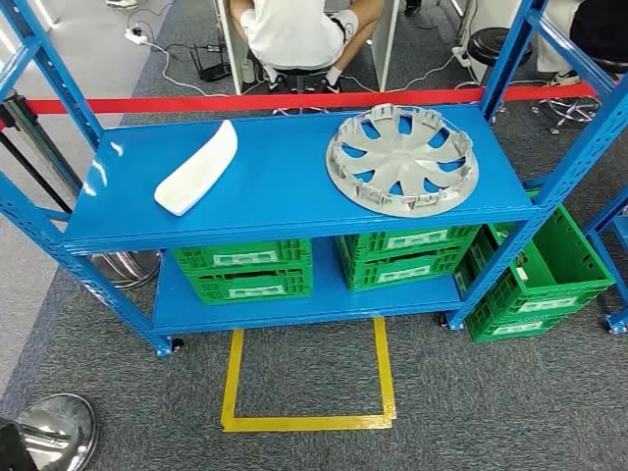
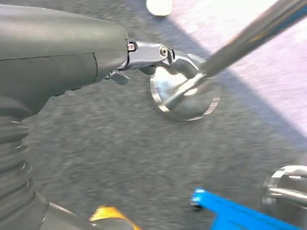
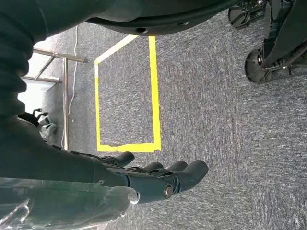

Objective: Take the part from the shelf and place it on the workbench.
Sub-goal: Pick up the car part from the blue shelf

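On the top board of the blue shelf (image 1: 282, 186) lie two parts: a white curved trim piece (image 1: 196, 169) to the left and a silver wheel cover (image 1: 401, 159) to the right. My left hand (image 2: 108, 52) hangs over grey carpet with nothing in it, its fingers stretched out. My right hand (image 3: 159, 177) also hangs low above the carpet, its dark fingers straight and apart, holding nothing.
Green crates (image 1: 244, 270) fill the lower board, and another crate (image 1: 541, 280) stands on the floor at the right. A yellow tape square (image 1: 307, 388) marks the carpet before the shelf. A red barrier tape (image 1: 296, 100) and a seated person (image 1: 296, 29) are behind. A round metal stand base (image 1: 55, 427) sits lower left.
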`<state>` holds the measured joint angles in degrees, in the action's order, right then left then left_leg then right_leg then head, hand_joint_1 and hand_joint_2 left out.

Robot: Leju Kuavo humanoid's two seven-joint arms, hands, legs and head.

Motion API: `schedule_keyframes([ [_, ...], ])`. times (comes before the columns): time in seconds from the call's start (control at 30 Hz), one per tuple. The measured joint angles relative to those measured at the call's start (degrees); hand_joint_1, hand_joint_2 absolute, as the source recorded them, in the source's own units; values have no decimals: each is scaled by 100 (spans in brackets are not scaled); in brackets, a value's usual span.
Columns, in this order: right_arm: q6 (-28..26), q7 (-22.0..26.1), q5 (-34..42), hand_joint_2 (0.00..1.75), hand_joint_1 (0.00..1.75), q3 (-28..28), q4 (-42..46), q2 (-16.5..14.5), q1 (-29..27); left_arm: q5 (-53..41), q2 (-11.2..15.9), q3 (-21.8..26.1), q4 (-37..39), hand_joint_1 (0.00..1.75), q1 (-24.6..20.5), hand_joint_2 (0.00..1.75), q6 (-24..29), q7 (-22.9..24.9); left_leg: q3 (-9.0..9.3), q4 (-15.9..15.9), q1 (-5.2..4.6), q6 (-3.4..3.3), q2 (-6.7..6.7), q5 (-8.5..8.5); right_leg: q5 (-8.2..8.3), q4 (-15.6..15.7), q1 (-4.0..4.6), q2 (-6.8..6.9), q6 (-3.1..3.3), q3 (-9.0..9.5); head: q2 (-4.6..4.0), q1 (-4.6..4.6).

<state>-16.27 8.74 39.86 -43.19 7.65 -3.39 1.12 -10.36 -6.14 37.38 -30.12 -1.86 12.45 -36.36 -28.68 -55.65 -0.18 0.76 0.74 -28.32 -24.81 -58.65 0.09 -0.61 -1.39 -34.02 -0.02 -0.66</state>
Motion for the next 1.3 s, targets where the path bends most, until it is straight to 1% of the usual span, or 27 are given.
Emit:
schedule_keyframes([
  [0.07,-4,0,4,175,0,-10,-7,-2,3,-17,-45,1,-210,0,20,175,-26,-3,0,0,0,0,0,0,0,0,0,0,0,1,0,0],
  [0.37,-29,0,24,175,0,-135,-40,-9,30,-174,-456,-26,-2051,0,283,175,-282,-50,4,0,0,0,0,0,0,1,-1,0,0,4,0,0],
  [0.47,-35,0,16,175,0,-185,-54,-13,42,-210,-556,-161,-2643,0,408,175,-437,-93,5,0,0,0,0,0,0,1,0,1,0,5,0,1],
  [0.53,-36,-1,2,175,0,-229,-61,-13,52,-214,-601,-333,-3028,0,505,175,-526,-97,8,0,0,0,0,0,0,1,0,1,0,8,0,1],
  [0.7,-34,-22,-47,175,0,-336,-72,-13,78,-208,-622,-997,-3941,0,744,175,-622,-96,11,0,0,0,0,0,0,1,0,1,0,12,0,2],
  [0.83,-31,-36,-63,175,0,-420,-76,-11,92,-182,-536,-1620,-4559,0,912,175,-608,-97,12,0,0,0,0,0,0,1,0,1,0,12,0,0],
  [1.03,-23,-63,-116,175,0,-567,-81,-11,127,-174,-263,-2733,-5262,0,1047,175,-557,-107,13,0,0,0,0,0,0,1,0,-1,0,13,0,1],
  [1.3,-5,-128,-195,175,0,-765,-99,-6,178,-221,189,-4274,-5924,0,1119,175,-521,-155,18,0,0,-1,0,0,0,1,0,-1,0,12,0,1],
])
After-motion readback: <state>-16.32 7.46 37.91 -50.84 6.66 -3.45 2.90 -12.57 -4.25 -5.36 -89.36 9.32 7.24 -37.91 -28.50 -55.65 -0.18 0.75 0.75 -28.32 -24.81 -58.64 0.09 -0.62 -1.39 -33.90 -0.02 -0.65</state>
